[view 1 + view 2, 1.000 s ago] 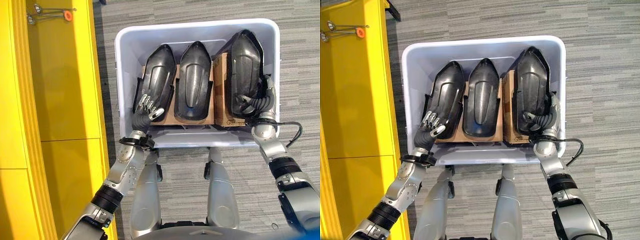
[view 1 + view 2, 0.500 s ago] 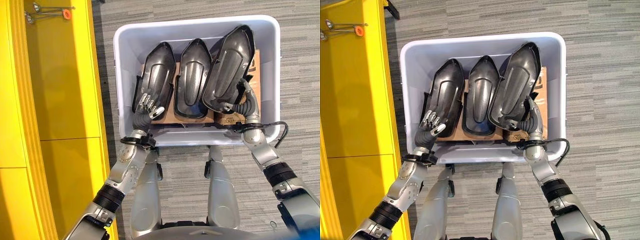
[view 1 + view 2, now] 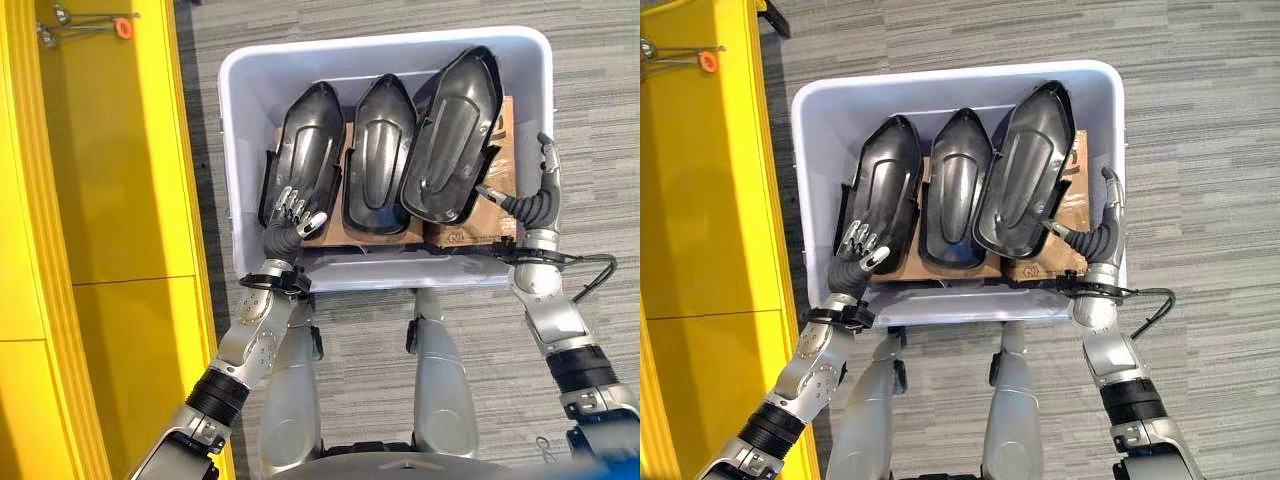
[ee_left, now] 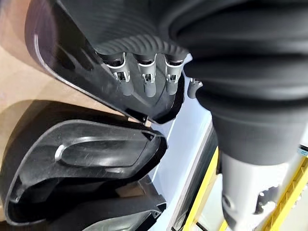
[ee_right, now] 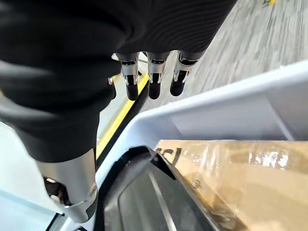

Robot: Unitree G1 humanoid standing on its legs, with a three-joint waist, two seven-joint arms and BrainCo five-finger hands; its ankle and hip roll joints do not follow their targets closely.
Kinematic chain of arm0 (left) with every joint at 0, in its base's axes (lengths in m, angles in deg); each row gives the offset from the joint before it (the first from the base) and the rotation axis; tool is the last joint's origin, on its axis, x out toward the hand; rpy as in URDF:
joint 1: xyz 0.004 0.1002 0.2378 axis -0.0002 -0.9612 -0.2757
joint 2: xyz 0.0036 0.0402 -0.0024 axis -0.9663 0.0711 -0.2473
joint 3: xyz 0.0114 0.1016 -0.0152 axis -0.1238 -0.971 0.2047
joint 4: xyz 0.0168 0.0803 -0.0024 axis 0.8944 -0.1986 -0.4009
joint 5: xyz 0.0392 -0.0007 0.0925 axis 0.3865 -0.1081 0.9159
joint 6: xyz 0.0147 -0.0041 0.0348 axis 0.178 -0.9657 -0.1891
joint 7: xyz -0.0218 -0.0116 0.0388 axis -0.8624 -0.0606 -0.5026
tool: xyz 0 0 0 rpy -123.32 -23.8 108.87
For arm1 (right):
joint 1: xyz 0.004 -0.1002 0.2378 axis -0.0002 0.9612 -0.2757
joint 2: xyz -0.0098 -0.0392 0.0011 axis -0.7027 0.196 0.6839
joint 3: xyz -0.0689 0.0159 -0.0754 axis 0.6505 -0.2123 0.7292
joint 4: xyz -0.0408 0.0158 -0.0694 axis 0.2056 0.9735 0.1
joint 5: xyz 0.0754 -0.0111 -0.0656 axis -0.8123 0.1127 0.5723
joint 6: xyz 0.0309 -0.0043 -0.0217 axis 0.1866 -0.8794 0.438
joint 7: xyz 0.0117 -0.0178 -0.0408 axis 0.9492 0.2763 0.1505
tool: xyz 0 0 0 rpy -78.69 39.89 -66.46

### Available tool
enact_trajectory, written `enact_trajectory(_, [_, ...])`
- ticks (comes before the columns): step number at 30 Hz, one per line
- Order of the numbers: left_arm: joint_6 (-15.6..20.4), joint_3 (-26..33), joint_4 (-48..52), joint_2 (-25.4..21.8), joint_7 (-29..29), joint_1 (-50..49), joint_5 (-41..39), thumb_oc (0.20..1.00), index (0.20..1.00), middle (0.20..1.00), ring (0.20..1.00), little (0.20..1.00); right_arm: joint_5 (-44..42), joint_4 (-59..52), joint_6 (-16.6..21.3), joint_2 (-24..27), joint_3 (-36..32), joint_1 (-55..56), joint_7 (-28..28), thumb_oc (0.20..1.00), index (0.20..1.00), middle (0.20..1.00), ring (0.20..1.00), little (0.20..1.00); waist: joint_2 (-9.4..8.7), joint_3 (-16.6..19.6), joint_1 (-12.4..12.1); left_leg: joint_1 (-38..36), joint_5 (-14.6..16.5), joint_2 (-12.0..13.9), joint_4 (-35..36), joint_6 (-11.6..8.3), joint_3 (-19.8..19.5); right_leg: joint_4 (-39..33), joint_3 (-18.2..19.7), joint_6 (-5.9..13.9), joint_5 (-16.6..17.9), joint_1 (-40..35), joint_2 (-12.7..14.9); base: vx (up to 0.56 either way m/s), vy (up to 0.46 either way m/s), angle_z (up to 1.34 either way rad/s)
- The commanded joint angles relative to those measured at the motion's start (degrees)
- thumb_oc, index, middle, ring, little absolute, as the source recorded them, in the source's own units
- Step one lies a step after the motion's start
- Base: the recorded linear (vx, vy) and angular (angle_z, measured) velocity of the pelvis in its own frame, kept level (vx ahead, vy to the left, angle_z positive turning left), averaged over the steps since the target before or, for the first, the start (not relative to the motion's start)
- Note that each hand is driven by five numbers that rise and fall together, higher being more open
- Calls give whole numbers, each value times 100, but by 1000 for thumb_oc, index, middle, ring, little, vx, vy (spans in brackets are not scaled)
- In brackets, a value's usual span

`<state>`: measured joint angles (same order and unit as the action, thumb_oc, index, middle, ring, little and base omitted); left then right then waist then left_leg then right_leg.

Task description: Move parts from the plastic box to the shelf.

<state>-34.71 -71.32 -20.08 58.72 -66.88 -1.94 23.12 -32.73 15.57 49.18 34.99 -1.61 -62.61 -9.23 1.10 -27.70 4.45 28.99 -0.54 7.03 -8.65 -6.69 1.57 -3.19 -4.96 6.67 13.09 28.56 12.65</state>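
- We see three black parts inside the white plastic box (image 3: 236, 160) on the floor: a left part (image 3: 305, 150), a middle part (image 3: 380, 155) and a right part (image 3: 452, 135).
- The right part leans over, and its edge sits on the middle part. Brown cardboard (image 3: 500, 205) lies under the parts.
- The yellow shelf (image 3: 110, 180) stands beside the box, on our left. We see no black part on it, just some small metal things (image 3: 85, 25) near its far end.
- So we think the job has hardly begun. All three parts need to go over to the shelf.
- Our left hand (image 3: 295, 208) rests on the near end of the left part. Its fingers (image 4: 147, 79) are spread open over the part, and they do not grip it.
- Our right hand (image 3: 540, 190) is up by the right side of the box. Its fingers (image 5: 154, 79) are straight and hold nothing, and it does not touch the right part.
- We think the next thing is to get a good hold on one part and lift it out.
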Motion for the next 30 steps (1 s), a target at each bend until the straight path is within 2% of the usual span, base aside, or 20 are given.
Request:
enact_trajectory(1, [322, 161, 274, -124, 58, -53, 130, 1000, 1000, 1000, 1000, 1000, 105, -135, 393, 92, -178, -45, -223, 1000, 1000, 1000, 1000, 1000, -101, 325, -21, 10, -139, 147, 12, 17, 90, 935, 305, 304, -566, -21, 314, 0, 0, 0])
enact_trajectory(7, [338, 136, 265, -140, 123, -46, 128, 1000, 1000, 1000, 1000, 1000, -94, -41, 436, -33, -143, -123, -322, 1000, 1000, 1000, 1000, 1000, -100, 338, -26, 37, -130, 129, -12, 24, 91, 914, 288, 307, -564, -39, 323, 0, 0, 0])
enact_trajectory(12, [337, 18, 228, -86, 142, -4, 41, 1000, 1000, 1000, 1000, 1000, -851, 501, 588, -337, 182, -659, -266, 1000, 1000, 1000, 1000, 1000, -45, 321, -110, 43, -135, 99, -1, 43, 76, 910, 279, 295, -571, -61, 332, 0, 0, 0])
enact_trajectory(24, [265, -137, 245, -116, 199, 34, -34, 1000, 1000, 1000, 1000, 1000, -1739, 889, 803, -645, 220, -1104, -354, 1000, 1000, 1000, 1000, 1000, -2, 260, -170, -7, -137, 73, 23, 73, 92, 923, 281, 276, -572, -93, 326, 0, 0, 1])
enact_trajectory(30, [272, -142, 261, -144, 222, 21, -14, 1000, 1000, 1000, 1000, 1000, -1694, 914, 797, -642, 110, -1053, -503, 1000, 1000, 1000, 1000, 1000, -1, 253, -166, 3, -128, 72, 13, 81, 80, 917, 273, 275, -572, -93, 328, 0, 0, 0])
